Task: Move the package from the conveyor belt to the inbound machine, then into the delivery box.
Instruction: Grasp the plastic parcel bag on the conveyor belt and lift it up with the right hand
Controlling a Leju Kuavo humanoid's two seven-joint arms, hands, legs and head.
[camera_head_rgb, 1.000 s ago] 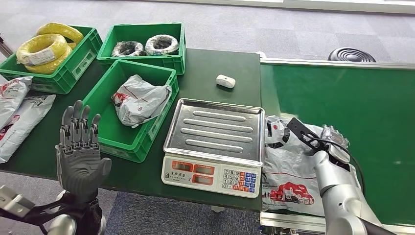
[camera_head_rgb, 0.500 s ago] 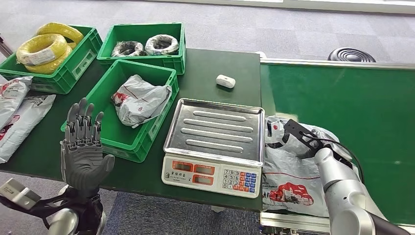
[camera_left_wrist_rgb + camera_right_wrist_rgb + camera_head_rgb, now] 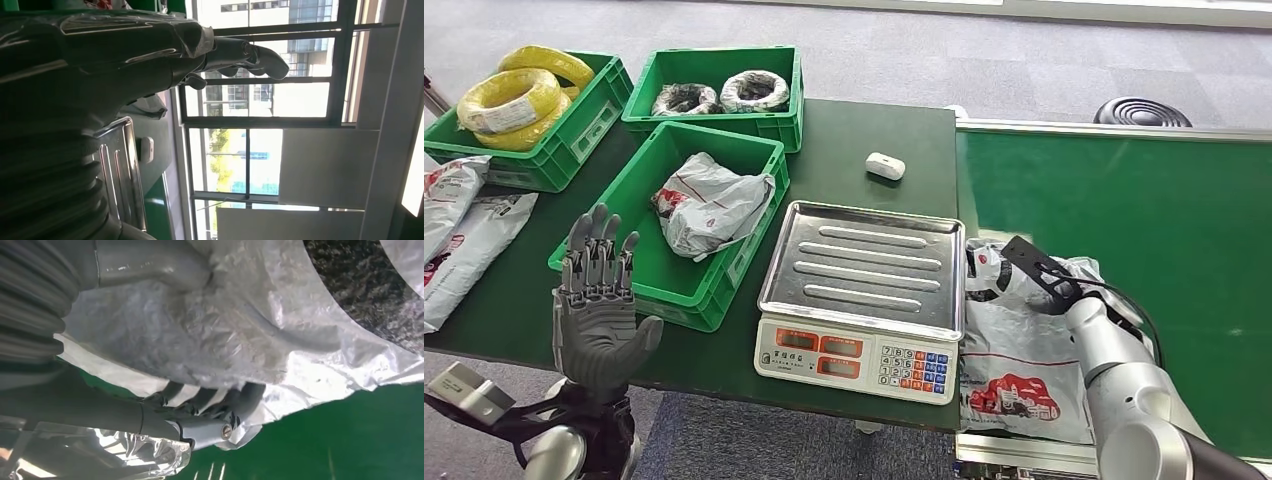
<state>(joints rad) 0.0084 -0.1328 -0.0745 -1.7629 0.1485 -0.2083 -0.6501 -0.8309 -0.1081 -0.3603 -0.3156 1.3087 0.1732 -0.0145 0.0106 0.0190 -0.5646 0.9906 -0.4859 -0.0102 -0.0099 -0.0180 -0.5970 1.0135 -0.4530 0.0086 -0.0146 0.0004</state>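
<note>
A white plastic package [image 3: 1019, 345] with red print lies at the near left edge of the green conveyor belt [image 3: 1144, 200], beside the scale [image 3: 864, 270]. My right hand [image 3: 1074, 300] is at the package's far end. In the right wrist view the package [image 3: 210, 340] is gripped between the thumb and the dark fingers [image 3: 225, 400] curled beneath it. The left hand [image 3: 599, 315] is raised over the table's near left edge, palm toward me, fingers spread and holding nothing. It appears as the left hand [image 3: 150, 50] in its wrist view.
A green box [image 3: 679, 285] holding one white package stands left of the scale. Two more green boxes [image 3: 714, 120] with cable coils stand behind. Loose packages [image 3: 464, 230] lie at the far left. A small white device [image 3: 885, 165] lies behind the scale.
My right arm has shifted slightly left toward the scale and the package's far end has bunched up with it. The raised left hand has drifted a little lower and to the right.
</note>
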